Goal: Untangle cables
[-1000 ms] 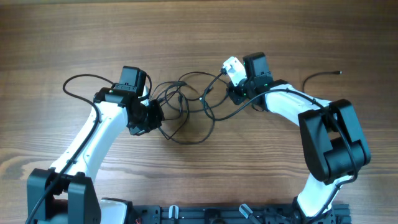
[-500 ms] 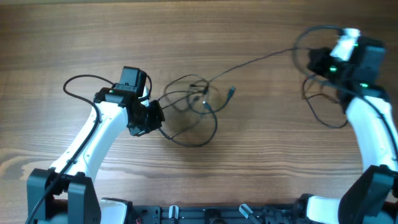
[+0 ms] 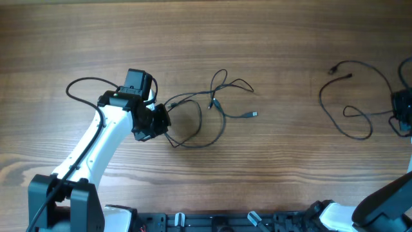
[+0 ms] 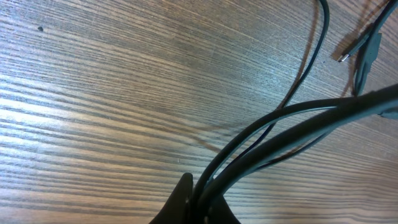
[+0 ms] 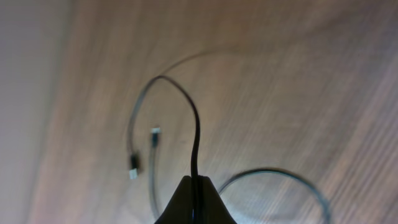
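Note:
A loose bunch of thin black cables [image 3: 213,103] lies at the table's middle, one plug end [image 3: 253,115] pointing right. My left gripper [image 3: 156,122] is shut on several strands at the bunch's left end. In the left wrist view the strands [image 4: 292,124] run up and right out of the jaws [image 4: 202,200]. One separate cable [image 3: 351,111] lies in loops at the far right. My right gripper [image 3: 402,111], at the frame's right edge, is shut on it. The right wrist view shows that cable [image 5: 196,134] rising from the jaws [image 5: 194,186], with small plug ends [image 5: 133,173] to the left.
The left arm's own thicker black cable [image 3: 82,82] loops out to the left of the arm. The table [image 3: 283,167] is plain brown wood. The robot's base rail [image 3: 212,222] runs along the front edge.
My right gripper has swung from the middle of the bunch to the far right, drawing one cable out with it. The remaining bunch has spread looser. The left arm has stayed still.

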You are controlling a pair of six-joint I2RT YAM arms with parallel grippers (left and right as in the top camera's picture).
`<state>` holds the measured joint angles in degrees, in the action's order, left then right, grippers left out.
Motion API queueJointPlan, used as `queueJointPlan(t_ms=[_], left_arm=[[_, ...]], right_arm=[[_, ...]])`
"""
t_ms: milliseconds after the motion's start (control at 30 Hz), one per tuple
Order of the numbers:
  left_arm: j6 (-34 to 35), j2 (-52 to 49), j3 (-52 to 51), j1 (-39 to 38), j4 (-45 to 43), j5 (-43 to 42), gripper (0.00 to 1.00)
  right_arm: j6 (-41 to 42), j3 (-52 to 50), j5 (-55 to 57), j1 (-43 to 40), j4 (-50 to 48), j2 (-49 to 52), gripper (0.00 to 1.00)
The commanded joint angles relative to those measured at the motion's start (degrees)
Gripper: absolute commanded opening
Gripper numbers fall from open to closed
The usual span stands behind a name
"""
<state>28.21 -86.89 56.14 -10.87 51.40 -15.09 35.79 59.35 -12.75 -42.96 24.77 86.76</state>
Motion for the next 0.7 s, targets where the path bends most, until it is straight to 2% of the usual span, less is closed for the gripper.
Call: queueJointPlan(t_ms=[0,33,67,100,267,367,433,533,600,667], left_arm=[[0.6,0.9,0.0,0.0,0.0,0.1,0.04],[0.6,0.9,0.0,0.0,0.0,0.1,0.04],[0.6,0.9,0.0,0.0,0.0,0.1,0.04],[0.6,0.9,0.0,0.0,0.1,0.1,0.04],[0.6,0.9,0.0,0.0,0.0,0.1,0.04],[0.6,0.9,0.0,0.0,-0.2,0.1,0.04],[0.5,0.9,0.0,-0.1,-1.7,-2.7,0.04],[-8.9,0.9,0.0,-1.9,-7.3,-16.2,0.04],[-11.4,0.9,0.0,-4.3,-9.5,-17.9,0.04],[-11.6,0.9,0.0,-6.7,-9.7,-17.6,0.04]], right_arm=[[0.4,-0.2,5.3,0.0,0.5,-0.7,0.43],[0.4,-0.2,5.0,0.0,0.4,-0.7,0.66],[0.4,-0.2,4.3,0.0,0.4,-0.7,0.77],[0.4,-0.2,2.9,0.0,0.3,-0.7,0.81],[0.3,-0.2,-2.3,0.4,0.8,-0.7,0.82],[0.1,-0.2,-4.3,4.0,2.6,-0.7,0.82],[-5.6,-0.2,-9.7,8.5,3.1,-0.7,0.82],[-13.7,-0.2,-12.2,21.1,3.6,-0.7,0.86],[-18.7,-0.2,-13.5,31.3,3.6,-0.7,0.9],[-20.4,-0.2,-13.4,40.7,3.3,-0.7,0.95]])
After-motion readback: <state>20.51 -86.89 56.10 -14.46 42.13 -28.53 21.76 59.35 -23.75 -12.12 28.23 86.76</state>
